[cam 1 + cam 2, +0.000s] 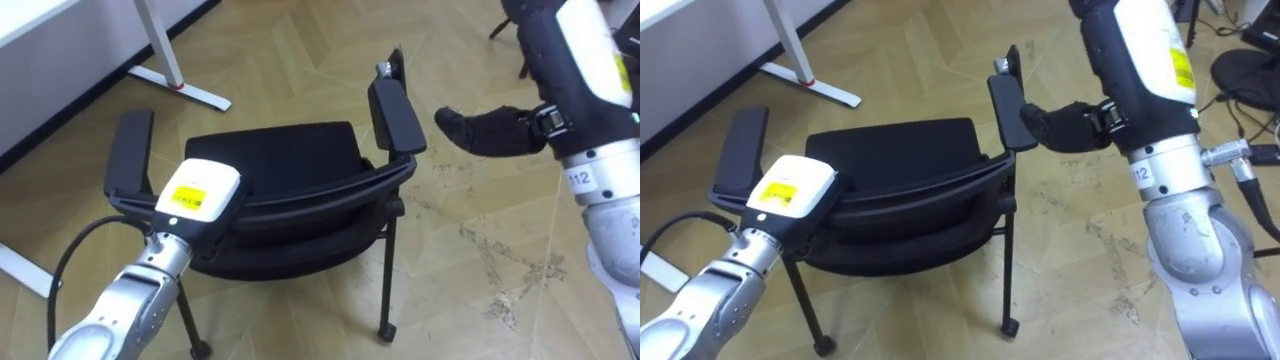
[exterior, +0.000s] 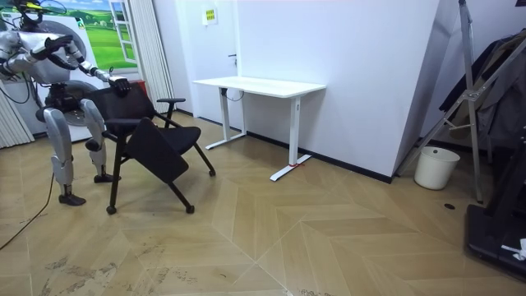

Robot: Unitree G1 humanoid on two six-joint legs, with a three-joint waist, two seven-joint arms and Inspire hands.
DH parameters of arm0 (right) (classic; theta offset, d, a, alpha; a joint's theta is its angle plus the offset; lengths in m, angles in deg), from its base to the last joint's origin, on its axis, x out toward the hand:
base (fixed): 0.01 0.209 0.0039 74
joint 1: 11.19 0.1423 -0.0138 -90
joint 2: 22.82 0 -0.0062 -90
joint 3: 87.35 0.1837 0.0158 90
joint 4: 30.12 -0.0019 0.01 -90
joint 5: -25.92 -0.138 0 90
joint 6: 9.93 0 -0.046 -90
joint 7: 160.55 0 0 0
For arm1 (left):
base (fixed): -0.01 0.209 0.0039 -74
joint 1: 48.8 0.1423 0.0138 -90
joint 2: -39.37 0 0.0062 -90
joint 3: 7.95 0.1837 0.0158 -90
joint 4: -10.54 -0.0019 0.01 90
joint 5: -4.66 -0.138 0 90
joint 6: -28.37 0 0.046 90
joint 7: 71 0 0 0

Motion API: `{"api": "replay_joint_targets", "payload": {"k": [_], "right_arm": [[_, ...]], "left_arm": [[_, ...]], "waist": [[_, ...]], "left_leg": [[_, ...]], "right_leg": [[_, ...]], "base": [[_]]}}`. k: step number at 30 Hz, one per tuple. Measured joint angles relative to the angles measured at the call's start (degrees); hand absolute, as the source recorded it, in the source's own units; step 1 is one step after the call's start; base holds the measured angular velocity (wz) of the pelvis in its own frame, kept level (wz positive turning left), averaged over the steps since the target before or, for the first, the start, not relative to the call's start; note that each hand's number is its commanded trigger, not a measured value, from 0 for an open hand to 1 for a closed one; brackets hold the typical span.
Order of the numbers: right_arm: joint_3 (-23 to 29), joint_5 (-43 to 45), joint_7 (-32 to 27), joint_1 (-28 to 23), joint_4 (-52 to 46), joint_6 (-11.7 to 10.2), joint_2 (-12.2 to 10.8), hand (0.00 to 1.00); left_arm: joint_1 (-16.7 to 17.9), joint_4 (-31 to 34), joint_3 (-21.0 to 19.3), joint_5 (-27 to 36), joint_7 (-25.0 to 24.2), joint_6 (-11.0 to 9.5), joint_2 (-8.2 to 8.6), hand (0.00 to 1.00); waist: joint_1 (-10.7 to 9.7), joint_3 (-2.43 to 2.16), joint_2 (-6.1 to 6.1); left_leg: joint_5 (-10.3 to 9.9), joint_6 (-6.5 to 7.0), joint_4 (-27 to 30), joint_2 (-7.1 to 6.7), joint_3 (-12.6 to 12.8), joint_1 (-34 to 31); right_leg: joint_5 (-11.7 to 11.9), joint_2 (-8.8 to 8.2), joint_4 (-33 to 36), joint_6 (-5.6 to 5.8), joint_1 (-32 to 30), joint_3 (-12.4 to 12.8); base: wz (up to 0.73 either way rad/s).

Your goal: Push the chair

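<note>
Chair: stands at 12 o'clock right in front of you, with its back toward you, on the wooden floor between you and the white worktop.
Risk, swing: only your left side looks to be on the backrest. A shove from there alone would likely turn the chair toward 1 o'clock instead of running it straight.
Risk, tip: you would be pushing high on the back. If a front foot catches on the floor, the chair could rock forward rather than slide.
Risk, collision: the worktop's foot lies at 11 o'clock of the chair, so a drift that way would likely hit it.
Left hand: at 7 o'clock of the seat, set against the top of the backrest near the left armrest. Its fingers are hidden behind the rail, so you cannot tell whether they are curled round it.
Right hand: at 2 o'clock, fingers stretched out and close together, holding nothing. The tips are to the right of the right armrest, and they do not touch it.
</note>
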Motion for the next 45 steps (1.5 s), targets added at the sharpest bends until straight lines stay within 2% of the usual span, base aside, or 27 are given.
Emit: {"api": "replay_joint_targets", "payload": {"k": [5, 10, 12, 17, 25, 33, 39, 45], "right_arm": [[-0.1, 0.6, 2.4, 0.0, 0.0, 0.0, 1.0, 0.0], [-2.6, 0.6, 5.2, 0.3, 0.0, 0.0, 4.1, 0.0], [-4.2, 0.5, 7.0, 0.4, 0.0, 0.0, 5.0, 0.0], [-6.5, 0.3, 10.8, 0.6, 0.2, 0.0, 5.1, 0.0], [-11.1, 0.5, 16.7, 1.0, 0.5, 0.0, 5.1, 0.0], [-13.6, 0.6, 21.0, 0.9, 4.5, 0.0, 5.1, 0.0], [-14.1, 0.9, 22.2, 0.6, 5.7, 0.0, 5.1, 0.0], [-14.5, 2.1, 22.8, 0.1, 7.1, 0.1, 5.1, 0.0]], "left_arm": [[-0.8, -0.7, 0.2, 0.0, 0.2, -0.5, -0.04, 1.0], [-0.9, -0.9, 0.2, 0.0, 0.3, -0.9, -0.25, 1.0], [-1.4, -1.1, 1.1, 0.3, 0.5, -0.9, -0.97, 1.0], [-1.9, -0.9, 2.2, 1.3, 0.5, -1.0, -2.66, 1.0], [-3.0, -1.3, 2.4, 1.3, -0.6, -2.1, -2.88, 1.0], [-4.2, -1.1, 4.4, 2.2, -0.2, -2.3, -3.59, 1.0], [-4.2, -1.7, 4.7, 2.4, 0.1, -3.0, -3.59, 1.0], [-4.3, -2.6, 5.2, 2.4, 0.6, -3.3, -3.59, 1.0]], "waist": [[0.1, 0.0, 0.0], [0.2, 0.07, -0.12], [0.5, 0.16, -0.38], [0.6, 0.22, -1.37], [1.1, 0.35, -1.53], [1.7, 0.52, -1.11], [1.9, 0.46, -0.38], [1.9, 0.47, -0.27]], "left_leg": [[0.0, 0.0, 0.0, 0.0, 0.0, -0.4], [0.0, 0.0, 0.1, 0.04, 0.0, -0.3], [0.0, 0.0, 0.1, 0.06, 0.0, -0.2], [0.0, 0.0, 0.1, 0.09, -0.1, 0.0], [0.0, 0.0, 0.1, 0.1, -0.6, 0.0], [0.0, -0.02, 0.1, 0.1, -1.7, -0.7], [0.0, -0.02, 0.2, 0.08, -2.2, -0.4], [0.0, -0.02, 0.2, 0.08, -3.2, 0.2]], "right_leg": [[0.0, -0.01, 0.0, 0.0, -0.3, -0.2], [0.0, -0.01, 0.0, -0.02, -0.2, -0.2], [0.0, 0.0, 0.0, -0.02, -0.2, -0.2], [0.1, -0.01, 0.0, -0.08, 0.1, -0.2], [0.1, 0.01, -0.1, -0.12, 0.1, -0.3], [0.1, 0.01, -0.3, -0.12, 0.1, -1.7], [0.2, 0.02, -1.1, -0.15, 0.9, -2.3], [0.2, 0.03, -1.1, -0.15, 1.8, -3.2]], "base": [[0.0], [0.0], [0.0], [0.0], [0.0], [0.06], [0.03], [0.03]]}}
